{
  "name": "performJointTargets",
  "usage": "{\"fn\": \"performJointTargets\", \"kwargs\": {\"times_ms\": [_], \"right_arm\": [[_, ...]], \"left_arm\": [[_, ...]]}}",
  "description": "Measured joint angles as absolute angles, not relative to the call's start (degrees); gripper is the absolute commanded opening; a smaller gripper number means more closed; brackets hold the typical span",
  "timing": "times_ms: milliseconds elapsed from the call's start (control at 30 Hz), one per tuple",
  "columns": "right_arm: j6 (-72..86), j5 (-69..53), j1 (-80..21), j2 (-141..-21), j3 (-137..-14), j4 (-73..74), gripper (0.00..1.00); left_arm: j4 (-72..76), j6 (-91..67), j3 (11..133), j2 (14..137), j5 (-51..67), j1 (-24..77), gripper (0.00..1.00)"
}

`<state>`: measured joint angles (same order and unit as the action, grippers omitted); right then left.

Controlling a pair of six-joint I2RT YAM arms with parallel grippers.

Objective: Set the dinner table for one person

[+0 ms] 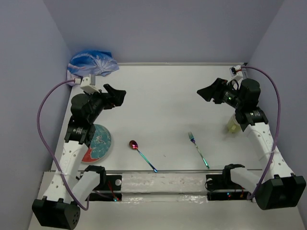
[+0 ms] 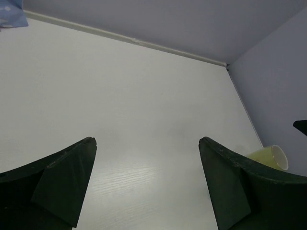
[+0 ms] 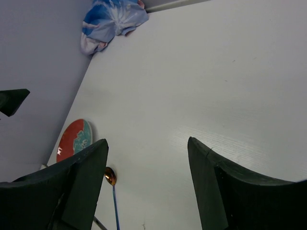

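Observation:
The white dinner table (image 1: 163,103) fills the top view. On it lie a teal and red plate (image 1: 98,143) at the left, a spoon (image 1: 141,154) with a blue handle near the front middle, and a fork (image 1: 198,149) to its right. A pale yellow cup (image 1: 232,125) stands at the right, half hidden by the right arm. A crumpled blue printed cloth (image 1: 92,63) lies at the far left corner. My left gripper (image 1: 117,95) is open and empty above the table (image 2: 144,96). My right gripper (image 1: 205,92) is open and empty too.
Purple-grey walls close in the table on three sides. The right wrist view shows the cloth (image 3: 112,19), plate (image 3: 73,140) and spoon (image 3: 111,179). The left wrist view shows the cup (image 2: 271,157) standing by the right wall. A metal rail (image 1: 163,171) runs along the near edge.

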<state>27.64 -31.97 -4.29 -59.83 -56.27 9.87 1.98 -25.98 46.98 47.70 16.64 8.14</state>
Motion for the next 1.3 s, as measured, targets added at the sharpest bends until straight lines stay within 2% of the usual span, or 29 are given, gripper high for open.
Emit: {"fn": "performJointTargets", "kwargs": {"times_ms": [233,367,467,500,533,700,867,1133,1300], "right_arm": [[27.99,-32.01,-4.29,-60.62,-56.16,9.5,0.69],[28.75,-31.97,-5.08,-63.2,-56.18,8.01,0.69],[28.73,-30.76,-8.75,-66.96,-56.51,7.49,0.69],[28.69,-30.33,-10.85,-68.23,-56.66,7.35,0.69],[28.56,-29.87,-12.91,-69.56,-56.86,7.29,0.69],[27.57,-25.67,-23.73,-73.6,-57.32,7.29,0.69],[26.74,-24.16,-26.24,-73.95,-57.32,6.52,0.68],[25.19,-22.85,-26.76,-73.95,-56.4,5.06,0.68],[24.18,-23.53,-27.18,-75.35,-55.31,5.02,0.67]], "left_arm": [[0.34,-25.8,47.03,51.68,14.31,7.57,0.99],[0.23,-26.79,47.46,54.06,8.78,7.25,0.99],[0.91,-28.34,47.86,56.51,3.79,6.76,0.82],[1.32,-29.02,47.9,57.45,2.02,6.52,0.8],[1.85,-29.41,47.92,58.41,0.67,6.28,0.71],[4.56,-31.77,50.48,67.09,-7.86,3.99,0.63],[7.49,-34.72,52.18,75.83,-12.14,-1.13,0.62],[10.04,-36.21,62.54,93.73,-16.75,-8.01,0.63],[10.92,-37.26,70.11,104.36,-16.88,-10.63,0.57]]}}
